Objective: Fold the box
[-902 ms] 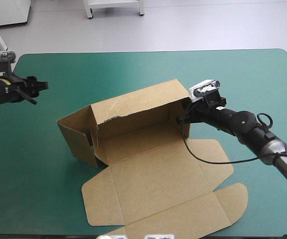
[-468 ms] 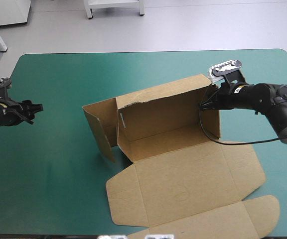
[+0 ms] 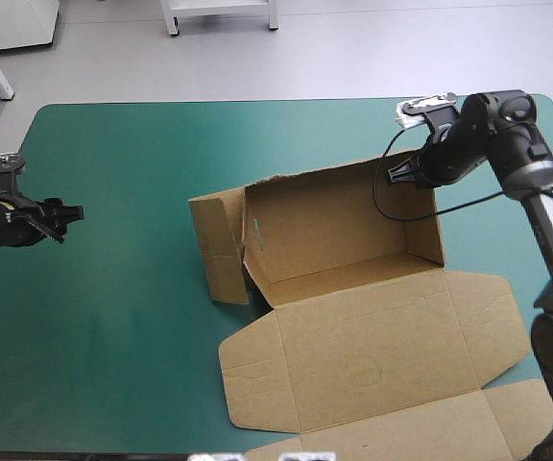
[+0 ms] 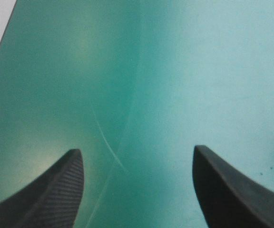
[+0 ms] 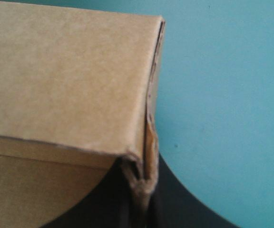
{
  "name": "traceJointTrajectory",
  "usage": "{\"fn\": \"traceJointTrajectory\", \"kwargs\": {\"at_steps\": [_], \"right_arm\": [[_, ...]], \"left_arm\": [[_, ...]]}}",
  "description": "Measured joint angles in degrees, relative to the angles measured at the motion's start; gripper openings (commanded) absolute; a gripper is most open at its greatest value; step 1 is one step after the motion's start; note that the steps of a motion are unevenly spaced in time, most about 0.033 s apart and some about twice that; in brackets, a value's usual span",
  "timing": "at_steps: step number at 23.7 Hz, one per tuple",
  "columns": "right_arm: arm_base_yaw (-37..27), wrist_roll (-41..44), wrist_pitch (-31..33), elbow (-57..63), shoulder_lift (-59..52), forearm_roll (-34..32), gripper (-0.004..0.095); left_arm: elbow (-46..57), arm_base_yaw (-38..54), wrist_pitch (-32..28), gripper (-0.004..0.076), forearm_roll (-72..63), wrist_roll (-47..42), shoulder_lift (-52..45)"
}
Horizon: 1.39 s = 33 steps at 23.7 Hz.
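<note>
The brown box (image 3: 339, 226) stands right of the table's middle with its back and right walls raised. Its left end flap (image 3: 217, 248) stands loosely outward, and the lid (image 3: 372, 365) lies flat toward the near edge. My right gripper (image 3: 403, 177) is at the box's far right top corner, shut on the box. In the right wrist view the wall's corner edge (image 5: 146, 142) runs down between the black fingers (image 5: 175, 199). My left gripper (image 3: 73, 210) hovers near the table's left edge, well away from the box. In its own view the left gripper (image 4: 136, 152) is open over bare teal-green cover.
The lid's tuck flap (image 3: 516, 432) reaches the table's near right corner. Bare teal-green cover (image 3: 123, 307) lies between the left gripper and the box. The table's far edge (image 3: 286, 100) is a short way beyond the right gripper.
The right gripper has pulled the box to the right and toward the far edge, turning it squarer to the table. The left gripper dropped several centimetres and shifted a little to the side at first, then held still.
</note>
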Motion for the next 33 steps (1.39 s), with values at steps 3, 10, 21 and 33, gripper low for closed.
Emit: {"fn": "traceJointTrajectory", "kwargs": {"at_steps": [3, 10, 21, 33], "right_arm": [[0.0, 0.7, 1.3, -4.8, 5.7, 0.8, -0.0017], [0.0, 0.5, 0.3, -14.8, 17.2, 2.7, 0.0516], [0.0, 0.0, 1.2, -17.6, 11.7, 2.3, 0.0632], [6.3, 5.3, -1.1, 1.8, -4.9, -8.8, 0.0641]], "left_arm": [[0.0, 0.0, 2.0, 0.0476, 0.0, 0.7, 0.0], [0.0, 0.0, 4.2, 0.0476, -2.1, 0.9, 0.0], [0.0, -0.1, 5.2, 0.0476, -2.8, 1.1, 0.0], [0.0, -0.1, 4.8, 0.0476, -7.1, 3.8, 0.0]]}}
